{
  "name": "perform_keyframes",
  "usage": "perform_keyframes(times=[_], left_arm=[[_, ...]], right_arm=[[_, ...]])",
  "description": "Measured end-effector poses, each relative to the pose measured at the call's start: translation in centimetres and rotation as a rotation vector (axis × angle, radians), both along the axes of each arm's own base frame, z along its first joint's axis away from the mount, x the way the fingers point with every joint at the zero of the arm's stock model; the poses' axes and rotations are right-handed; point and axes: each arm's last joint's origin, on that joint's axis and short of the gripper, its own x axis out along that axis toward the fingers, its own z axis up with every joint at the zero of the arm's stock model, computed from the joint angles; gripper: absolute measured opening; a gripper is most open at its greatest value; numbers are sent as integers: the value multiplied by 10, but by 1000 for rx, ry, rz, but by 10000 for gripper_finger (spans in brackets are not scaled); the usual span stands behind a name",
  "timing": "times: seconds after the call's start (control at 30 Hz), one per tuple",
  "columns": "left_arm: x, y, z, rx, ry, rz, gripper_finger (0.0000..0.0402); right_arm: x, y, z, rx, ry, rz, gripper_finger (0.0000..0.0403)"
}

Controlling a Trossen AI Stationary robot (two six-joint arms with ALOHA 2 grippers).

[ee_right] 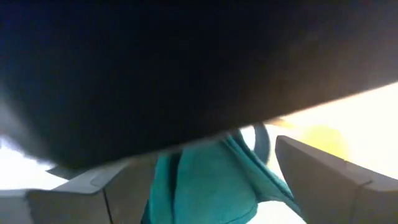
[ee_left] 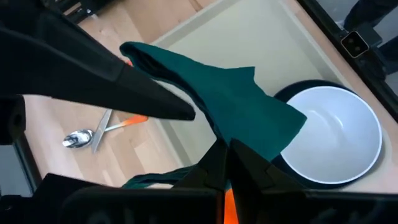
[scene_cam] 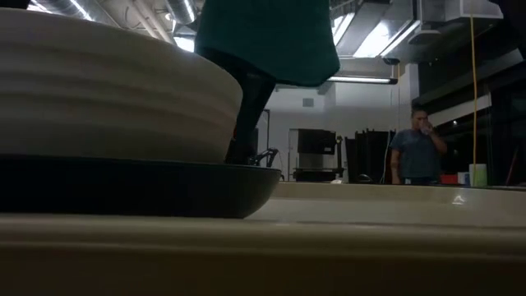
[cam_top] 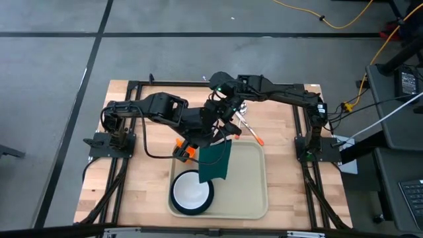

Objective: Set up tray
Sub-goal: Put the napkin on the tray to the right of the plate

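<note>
The cream tray (cam_top: pixel 248 182) lies at the table's near middle. On its near left part stands a white bowl (cam_top: pixel 192 192) on a dark plate (scene_cam: pixel 164 185). A dark green napkin (cam_top: pixel 215 160) hangs over the tray's far left part, with my left gripper (ee_left: pixel 225 155) shut on it. My right gripper (ee_right: pixel 193 165) is open beside it. Its fingers stand on either side of the napkin's upper fold (ee_right: pixel 205 186). My left gripper pinches the napkin near its upper edge (ee_left: pixel 214 140) between its two fingers, slanting down from the table's left. The cloth spreads out and hangs slack below the fingers, over the tray and beside the bowl. My right gripper: one finger (ee_left: pixel 137 93) lies along the napkin's top fold, and I cannot tell whether it touches the cloth.
A spoon (ee_left: pixel 78 138) and other cutlery with orange handles (cam_top: pixel 250 132) lie on the wood just beyond the tray's far edge. The tray's right half is bare. A person stands far back in the room (scene_cam: pixel 419 152).
</note>
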Motion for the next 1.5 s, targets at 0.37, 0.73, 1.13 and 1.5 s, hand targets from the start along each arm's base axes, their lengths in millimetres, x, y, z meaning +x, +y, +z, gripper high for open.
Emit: perform_keyframes(times=[0.37, 0.73, 1.13, 1.5], left_arm=[[-1, 0, 0, 11, 6, 8, 1], [-3, -9, -1, 54, 12, 52, 1], [-11, -24, 9, 78, -57, 69, 1], [-13, -18, 11, 52, -55, 83, 1]], right_arm=[[3, 0, -6, 27, 36, 8, 332], [5, -3, -7, -11, 12, -14, 332], [4, -33, -16, -59, 65, -137, 332], [-5, -36, 1, -75, 23, -111, 332]])
